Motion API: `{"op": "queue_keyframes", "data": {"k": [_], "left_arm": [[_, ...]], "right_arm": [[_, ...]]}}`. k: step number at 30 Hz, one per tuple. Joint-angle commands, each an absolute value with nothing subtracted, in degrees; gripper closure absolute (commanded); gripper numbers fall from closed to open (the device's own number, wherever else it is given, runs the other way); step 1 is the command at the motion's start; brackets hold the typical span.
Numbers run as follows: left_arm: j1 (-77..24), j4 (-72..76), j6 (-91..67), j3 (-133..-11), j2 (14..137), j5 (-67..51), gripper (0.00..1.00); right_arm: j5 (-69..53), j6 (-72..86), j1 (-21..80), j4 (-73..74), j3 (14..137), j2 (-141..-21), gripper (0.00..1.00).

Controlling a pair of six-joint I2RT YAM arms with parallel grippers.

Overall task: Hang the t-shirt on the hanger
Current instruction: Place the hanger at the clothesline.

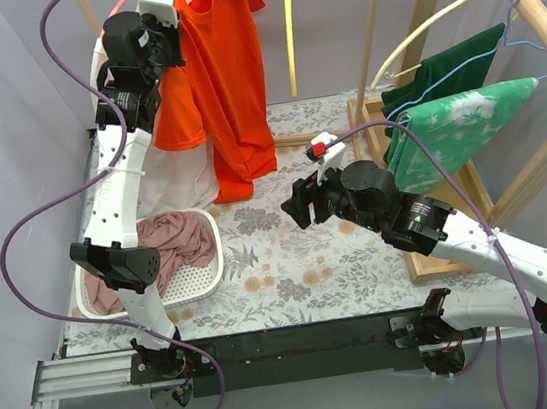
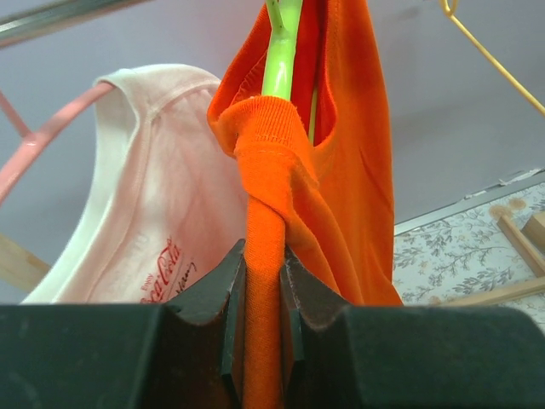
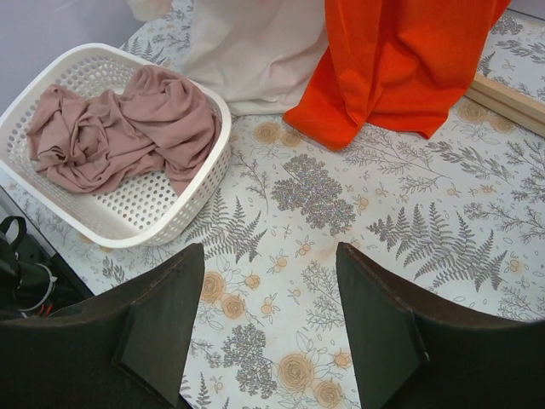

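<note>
Orange-red t-shirt (image 1: 227, 79) hanging at far left over the lime-green hanger (image 2: 281, 51), a twisted fold below its collar pinched tight by the left gripper (image 2: 262, 281); right gripper (image 3: 271, 281) spread wide, holding nothing, above the floral table (image 3: 409, 213), right of the white basket (image 3: 128, 234) containing a crumpled pink-brown garment (image 3: 128, 128).

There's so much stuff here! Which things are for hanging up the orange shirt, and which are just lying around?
For the job:
t-shirt
hanger
left jaws, shut on the t-shirt

Just around:
white t-shirt
pink hanger
yellow hanger
basket
pink cloth in the basket
green shirts
</note>
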State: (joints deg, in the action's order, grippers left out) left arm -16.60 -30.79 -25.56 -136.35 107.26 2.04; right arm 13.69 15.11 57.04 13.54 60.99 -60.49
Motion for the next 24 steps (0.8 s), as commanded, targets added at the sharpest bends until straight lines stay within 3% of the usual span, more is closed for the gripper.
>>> {"op": "queue_keyframes", "data": {"k": [1, 15, 18, 24], "left_arm": [[-16.3, -25.7, -27.1, -138.7, 106.7, 0.1, 1.00], [-15.9, -26.2, -27.8, -134.4, 103.9, -3.2, 0.96], [-15.8, -25.3, -28.1, -133.6, 103.3, -3.1, 0.86], [-15.5, -23.6, -28.3, -133.8, 103.1, -3.4, 0.85]], "right_arm": [[13.3, 15.7, 57.3, 12.4, 62.1, -60.5, 0.29], [13.1, 16.1, 57.5, 12.0, 62.0, -61.1, 0.29], [13.3, 16.1, 57.4, 12.0, 62.0, -61.1, 0.29], [13.4, 16.1, 57.5, 12.0, 61.7, -61.0, 0.29]]}}
